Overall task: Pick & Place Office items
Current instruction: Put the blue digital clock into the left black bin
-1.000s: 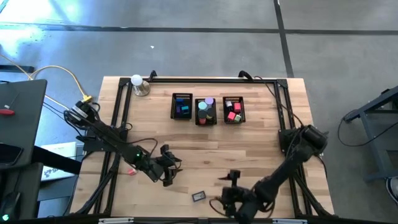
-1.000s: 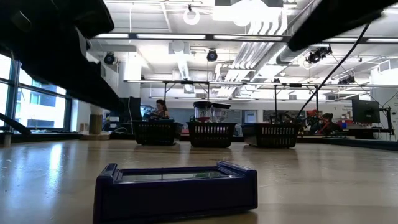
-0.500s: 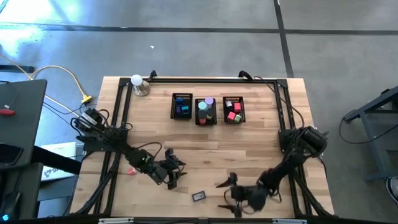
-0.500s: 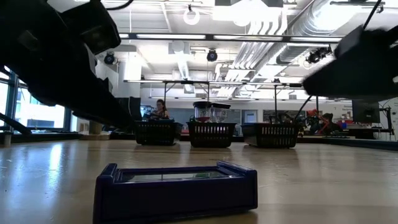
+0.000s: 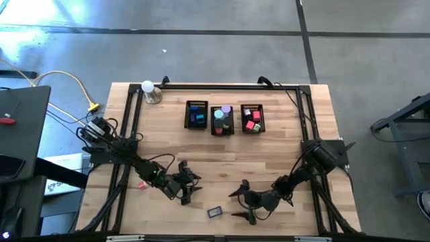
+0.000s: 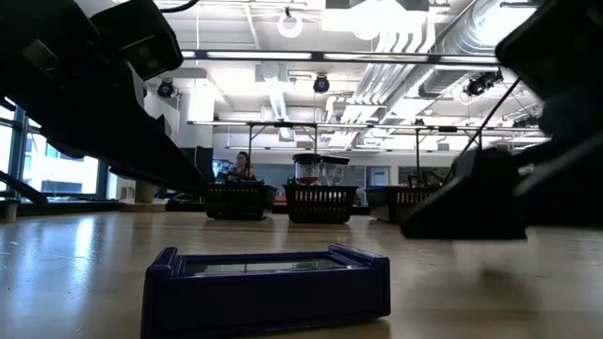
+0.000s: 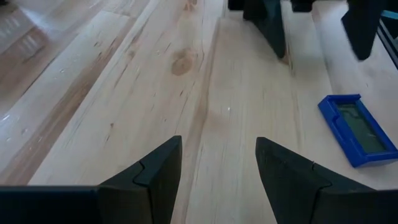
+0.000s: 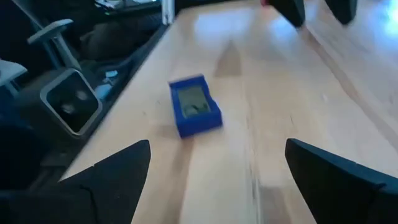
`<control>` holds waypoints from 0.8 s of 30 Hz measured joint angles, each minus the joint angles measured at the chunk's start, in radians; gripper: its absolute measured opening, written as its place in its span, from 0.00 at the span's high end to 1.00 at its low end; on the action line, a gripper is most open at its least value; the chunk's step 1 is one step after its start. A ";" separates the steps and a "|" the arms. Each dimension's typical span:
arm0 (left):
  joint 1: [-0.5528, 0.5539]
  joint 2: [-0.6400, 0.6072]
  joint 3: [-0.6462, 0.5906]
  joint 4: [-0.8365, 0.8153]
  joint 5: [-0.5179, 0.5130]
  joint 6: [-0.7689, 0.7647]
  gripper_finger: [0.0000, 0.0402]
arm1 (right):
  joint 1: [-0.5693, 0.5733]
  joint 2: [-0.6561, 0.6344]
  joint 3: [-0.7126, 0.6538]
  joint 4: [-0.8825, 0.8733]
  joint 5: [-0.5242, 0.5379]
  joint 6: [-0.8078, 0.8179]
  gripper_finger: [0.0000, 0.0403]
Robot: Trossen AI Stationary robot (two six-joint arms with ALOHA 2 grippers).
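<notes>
We find the right gripper [image 5: 236, 204] spread wide, empty, near the blue block [image 5: 215, 212]; an off-centre approach could shove it. Left gripper [image 5: 190, 185] apart, empty.

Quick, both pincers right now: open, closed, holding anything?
Left pincer: open, empty, above bare table near the blue flat item.
Right pincer: wide open, empty, facing the same blue item.

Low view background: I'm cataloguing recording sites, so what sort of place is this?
Probably an open industrial-style lab or workshop: exposed ceiling ducts, a person at a workstation and monitors beyond the table.
</notes>
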 joint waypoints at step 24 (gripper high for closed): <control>0.077 0.000 0.000 0.006 -0.003 0.000 0.51 | -0.093 0.016 0.002 -0.088 -0.147 -0.204 0.10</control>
